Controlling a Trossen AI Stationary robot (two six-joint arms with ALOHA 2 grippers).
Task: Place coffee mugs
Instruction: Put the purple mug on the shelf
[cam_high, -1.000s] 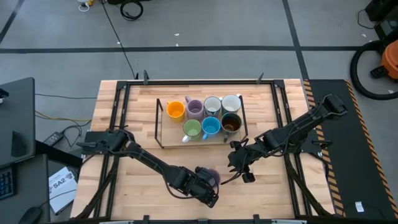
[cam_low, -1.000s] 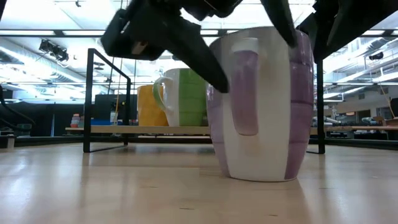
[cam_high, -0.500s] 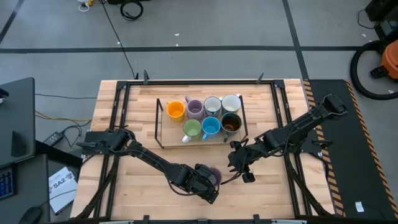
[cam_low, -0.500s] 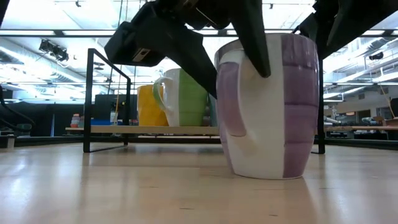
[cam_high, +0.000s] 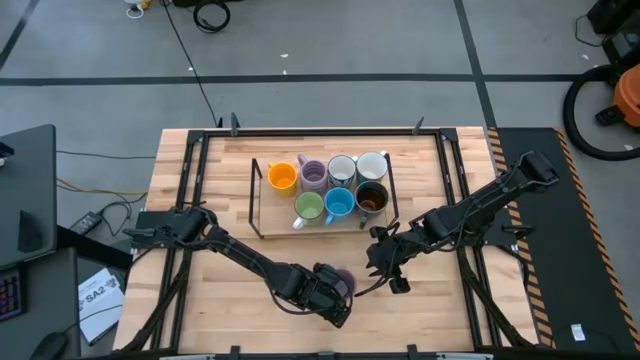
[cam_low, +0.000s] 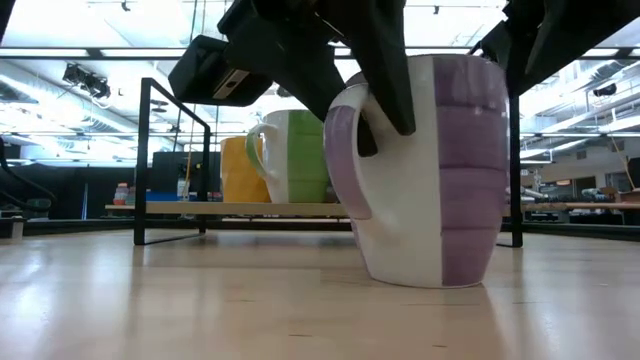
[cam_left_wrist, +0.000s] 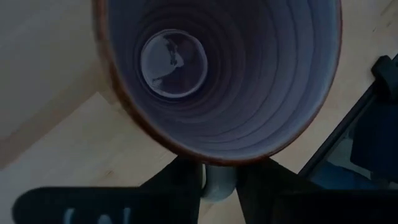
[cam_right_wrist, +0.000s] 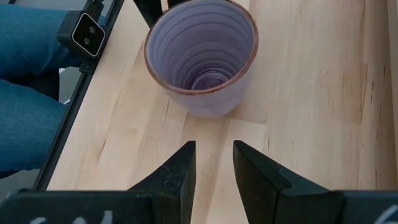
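Note:
A lilac-and-white mug (cam_low: 440, 170) stands upright on the table near its front edge; it also shows in the high view (cam_high: 344, 282) and the right wrist view (cam_right_wrist: 202, 56). My left gripper (cam_high: 330, 295) is shut on its handle (cam_low: 345, 170). My right gripper (cam_high: 385, 268) hovers just right of the mug, its fingers (cam_right_wrist: 180, 171) a little apart and empty. Several more mugs, among them orange (cam_high: 282, 177), green (cam_high: 308, 207) and bright blue (cam_high: 339, 203), stand on the tray of a black wire rack (cam_high: 256, 200). My left gripper pinches the mug's handle (cam_left_wrist: 219, 182) between its two fingers, near the handle's top by the rim. The fingers (cam_low: 385, 90) slant down from above and from the table's left. The mug stands upright, its base at the table top.
The rack's black frame (cam_low: 148, 160) stands behind the mug toward the far edge. A person's legs in blue jeans (cam_right_wrist: 31, 93) show at the table's near edge. Bare wood lies to the left of the mug (cam_high: 220, 290).
My left gripper has turned the lilac mug about its upright axis: the handle, which faced the near edge, now points toward the table's left. The mug has stayed upright and in about the same place. My right gripper has kept still.

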